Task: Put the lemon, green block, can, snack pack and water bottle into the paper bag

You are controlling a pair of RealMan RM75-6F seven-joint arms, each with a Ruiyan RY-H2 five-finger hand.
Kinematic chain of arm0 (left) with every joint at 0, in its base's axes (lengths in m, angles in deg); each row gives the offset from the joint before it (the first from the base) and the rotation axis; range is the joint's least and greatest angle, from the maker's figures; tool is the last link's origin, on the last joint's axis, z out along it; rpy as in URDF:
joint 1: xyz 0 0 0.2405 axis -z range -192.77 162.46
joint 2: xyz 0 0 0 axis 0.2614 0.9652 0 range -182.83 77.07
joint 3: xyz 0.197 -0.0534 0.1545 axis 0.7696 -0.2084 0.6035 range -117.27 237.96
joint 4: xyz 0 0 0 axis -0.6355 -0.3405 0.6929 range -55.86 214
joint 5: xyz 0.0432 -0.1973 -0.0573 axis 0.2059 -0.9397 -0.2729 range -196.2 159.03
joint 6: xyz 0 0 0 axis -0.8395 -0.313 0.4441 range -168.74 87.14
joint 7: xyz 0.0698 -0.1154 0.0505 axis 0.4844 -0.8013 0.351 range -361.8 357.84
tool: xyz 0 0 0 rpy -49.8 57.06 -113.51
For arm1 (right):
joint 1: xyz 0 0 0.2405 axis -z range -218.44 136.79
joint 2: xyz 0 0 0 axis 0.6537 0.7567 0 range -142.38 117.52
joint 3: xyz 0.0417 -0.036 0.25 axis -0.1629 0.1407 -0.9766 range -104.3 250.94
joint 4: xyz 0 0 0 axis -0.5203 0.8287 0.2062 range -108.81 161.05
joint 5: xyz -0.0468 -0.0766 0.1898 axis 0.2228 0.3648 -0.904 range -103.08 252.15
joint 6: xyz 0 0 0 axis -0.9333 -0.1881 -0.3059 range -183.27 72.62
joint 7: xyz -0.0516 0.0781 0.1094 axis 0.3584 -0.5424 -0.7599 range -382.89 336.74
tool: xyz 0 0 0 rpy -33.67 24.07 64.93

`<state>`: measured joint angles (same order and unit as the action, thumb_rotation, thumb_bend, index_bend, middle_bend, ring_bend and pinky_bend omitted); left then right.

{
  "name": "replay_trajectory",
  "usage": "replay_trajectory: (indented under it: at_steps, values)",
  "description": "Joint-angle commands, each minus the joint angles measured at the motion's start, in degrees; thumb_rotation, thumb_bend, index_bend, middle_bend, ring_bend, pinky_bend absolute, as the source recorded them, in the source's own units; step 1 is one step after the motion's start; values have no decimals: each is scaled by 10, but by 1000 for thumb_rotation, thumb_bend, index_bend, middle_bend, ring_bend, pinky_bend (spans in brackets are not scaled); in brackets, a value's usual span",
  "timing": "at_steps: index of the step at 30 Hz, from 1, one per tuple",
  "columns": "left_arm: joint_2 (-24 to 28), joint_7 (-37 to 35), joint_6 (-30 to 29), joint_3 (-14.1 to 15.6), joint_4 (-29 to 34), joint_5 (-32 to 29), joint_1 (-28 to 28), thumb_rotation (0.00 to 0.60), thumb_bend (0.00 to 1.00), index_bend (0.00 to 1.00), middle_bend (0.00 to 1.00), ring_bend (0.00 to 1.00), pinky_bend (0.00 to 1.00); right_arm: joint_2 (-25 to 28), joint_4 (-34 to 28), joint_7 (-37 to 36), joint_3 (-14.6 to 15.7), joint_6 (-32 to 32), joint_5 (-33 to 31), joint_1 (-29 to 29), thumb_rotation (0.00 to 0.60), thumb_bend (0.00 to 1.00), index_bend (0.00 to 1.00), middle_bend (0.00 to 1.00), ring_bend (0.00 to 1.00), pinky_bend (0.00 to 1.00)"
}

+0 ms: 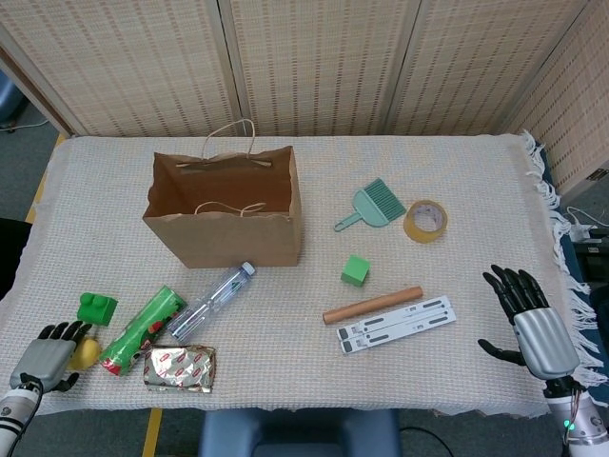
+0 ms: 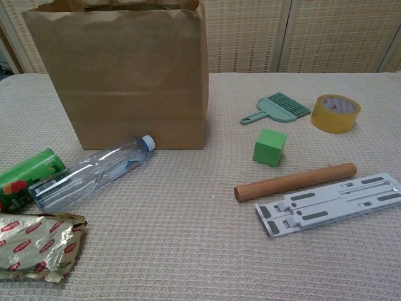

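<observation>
The brown paper bag [image 1: 224, 228] [image 2: 125, 75] stands open at the back left. In front of it lie the water bottle [image 1: 211, 302] [image 2: 91, 172], the green can [image 1: 143, 330] [image 2: 28, 177] and the foil snack pack [image 1: 179, 368] [image 2: 37, 246]. A green block [image 1: 355, 269] [image 2: 270, 147] sits mid-table. The yellow lemon [image 1: 87, 353] lies at the front left corner, and my left hand [image 1: 48, 354] rests open beside it, low over the cloth. Over the table's right edge my right hand [image 1: 528, 324] is spread wide and holds nothing. Neither hand shows in the chest view.
A green studded brick [image 1: 97, 307] sits just behind the lemon. On the right half of the table lie a teal brush [image 1: 371, 205], a tape roll [image 1: 425, 220], a wooden rod [image 1: 372, 305] and a grey slotted strip [image 1: 397, 324].
</observation>
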<state>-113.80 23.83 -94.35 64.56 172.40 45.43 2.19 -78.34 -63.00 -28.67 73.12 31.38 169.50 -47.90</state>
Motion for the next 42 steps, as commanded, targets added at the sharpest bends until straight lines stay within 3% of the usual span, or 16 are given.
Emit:
replay_trajectory:
  at_steps: [1, 5, 8, 11, 13, 15, 19, 26, 30, 35, 39, 42]
  values:
    - [-8, 0, 4, 2, -9, -3, 4, 600, 352, 0, 0, 0, 103, 0, 0, -1, 0, -1, 0, 0, 600, 0, 0, 0, 0, 0]
    - [-23, -2, 10, 7, -27, 2, 7, 600, 352, 20, 0, 0, 156, 1, -1, -1, 1, -2, 0, 0, 600, 0, 0, 0, 0, 0]
    - [-31, -2, 12, 13, -36, 8, 8, 600, 362, 104, 14, 34, 237, 2, -2, -2, 0, -1, 0, 0, 600, 0, 0, 0, 0, 0]
    - [-39, -13, -4, 11, -41, 23, 4, 600, 458, 308, 196, 237, 471, 2, -2, -2, 0, -1, 0, 0, 600, 0, 0, 0, 0, 0]
    - [-43, -20, -22, 9, -45, 35, -1, 600, 568, 483, 418, 449, 647, 2, -2, -3, 1, -2, 0, 0, 600, 0, 0, 0, 0, 0]
    - [-47, -29, -37, 6, -50, 46, -5, 600, 619, 558, 532, 554, 736, 2, -3, -4, 1, -3, 0, 0, 600, 0, 0, 0, 0, 0]
    - [-50, -33, -57, 2, -58, 53, -10, 600, 660, 612, 618, 630, 807, 3, -3, -5, 1, -2, 0, 0, 600, 0, 0, 0, 0, 0]
    - [-39, -17, -105, -16, -57, 67, -12, 600, 675, 640, 644, 648, 829, 4, -5, -6, 1, -2, 0, 1, 600, 0, 0, 0, 0, 0]
    - [-29, -37, -189, -70, -47, 64, -18, 600, 676, 640, 642, 648, 812, 5, -7, -6, 1, -4, -1, 0, 600, 0, 0, 0, 0, 0]
    - [-27, -155, -284, -183, -1, 31, -19, 600, 674, 640, 637, 648, 792, 6, -9, -8, 2, -6, -1, 0, 600, 0, 0, 0, 0, 0]
    - [-21, -234, -293, -253, 70, 5, 1, 600, 673, 637, 634, 644, 779, 7, -11, -9, 2, -8, -2, -1, 600, 0, 0, 0, 0, 0]
    - [-16, -249, -262, -295, 127, -31, 34, 600, 673, 634, 630, 638, 774, 7, -13, -11, 3, -11, -3, -2, 600, 0, 0, 0, 0, 0]
